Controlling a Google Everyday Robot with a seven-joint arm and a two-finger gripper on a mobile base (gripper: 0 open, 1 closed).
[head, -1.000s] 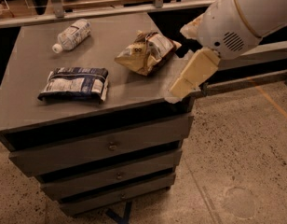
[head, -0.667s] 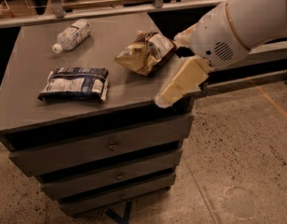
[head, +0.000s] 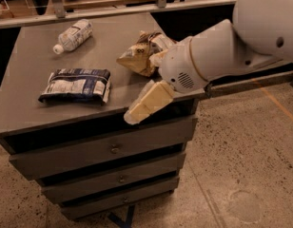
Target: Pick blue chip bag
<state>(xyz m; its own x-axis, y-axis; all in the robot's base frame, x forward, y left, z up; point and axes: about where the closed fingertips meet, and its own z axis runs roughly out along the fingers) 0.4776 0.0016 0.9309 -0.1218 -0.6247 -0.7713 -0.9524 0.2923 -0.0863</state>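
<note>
The blue chip bag point(head: 75, 85) lies flat on the left front part of the grey cabinet top point(head: 37, 56), dark navy with a large white panel facing up. My gripper point(head: 145, 103) is a cream-coloured piece at the end of the white arm point(head: 218, 56). It hangs over the cabinet's front edge, to the right of the bag and apart from it by about a hand's width. It holds nothing that I can see.
A yellow-tan and brown chip bag point(head: 141, 56) lies at the right of the top, just behind my wrist. A clear plastic bottle point(head: 73, 36) lies at the back. Three drawers point(head: 113, 148) face the front. Speckled floor point(head: 246, 165) lies to the right.
My arm has swung left and lower, bringing the gripper from beyond the cabinet's right front corner over its front edge, closer to the blue chip bag. The objects have not moved.
</note>
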